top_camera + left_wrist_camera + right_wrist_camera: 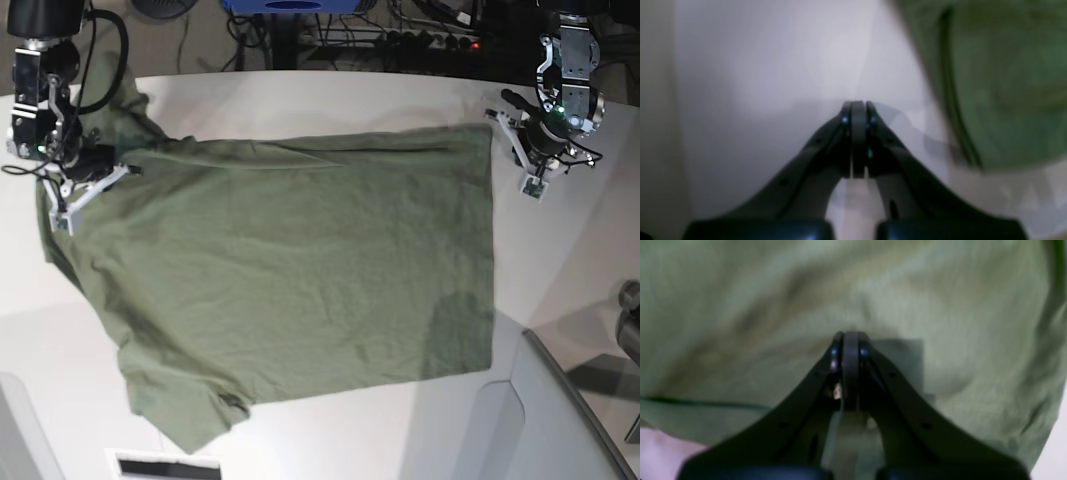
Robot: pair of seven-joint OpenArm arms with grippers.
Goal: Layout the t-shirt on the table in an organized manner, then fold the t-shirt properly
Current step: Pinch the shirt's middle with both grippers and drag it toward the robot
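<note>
The olive-green t-shirt (300,270) lies spread, mostly flat, on the white table (300,100), its straight hem toward the right. One sleeve is bunched at the upper left and the other points to the lower left. My right gripper (850,335) is shut, its tips just over the shirt fabric (773,306) near the upper-left shoulder, with no cloth visible between the jaws. My left gripper (858,103) is shut over bare table (773,66), just beside the shirt's upper right corner (1007,83).
A grey-white angled panel (560,420) rises at the lower right. Cables and equipment (400,30) crowd the floor beyond the table's far edge. A dark object (630,300) sits at the right edge. Another pale panel (20,430) stands at the lower left.
</note>
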